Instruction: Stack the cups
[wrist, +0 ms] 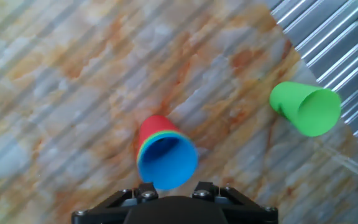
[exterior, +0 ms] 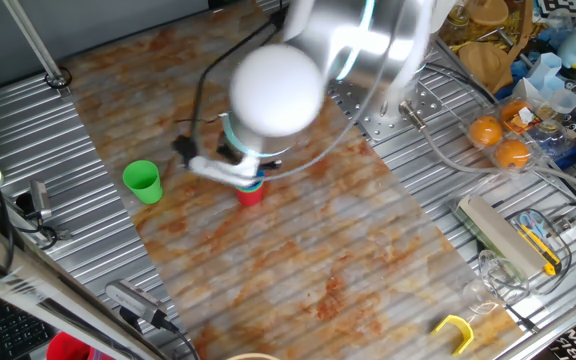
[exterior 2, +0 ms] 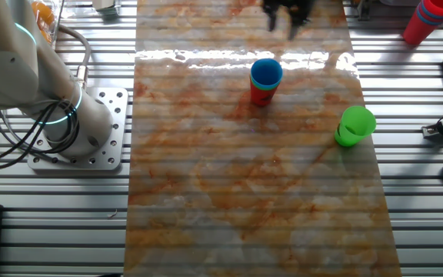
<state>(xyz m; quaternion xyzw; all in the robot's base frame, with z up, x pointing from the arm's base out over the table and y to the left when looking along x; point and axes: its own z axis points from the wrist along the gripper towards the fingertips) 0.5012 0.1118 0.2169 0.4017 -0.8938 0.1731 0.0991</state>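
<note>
Stack (exterior 2: 265, 81): a red cup at the bottom, a thin green rim showing above it, and a blue cup on top. It stands upright near the middle of the table (exterior 2: 244, 208).
Loose cup (exterior 2: 354, 126): one green cup stands alone, apart from the stack, close to the table's edge. In the hand view it is at about 2 o'clock from the stack. In the other fixed view it is at about 4 o'clock.
Gripper (wrist: 174, 193): it hangs above the stack and touches no cup. Only its dark base shows at the bottom of the hand view, but the other fixed view shows the fingers at its top edge, partly open. It holds nothing that I can see.
Step in hand: I think three cups are done and the green one is next.
How to do it well: move over the green cup and come straight down. Put one finger inside and one outside the rim. Squeeze softly, because the cup looks light and may tip or slide. Lift it high, go right over the blue cup, and lower it slowly so the stack does not fall.
</note>
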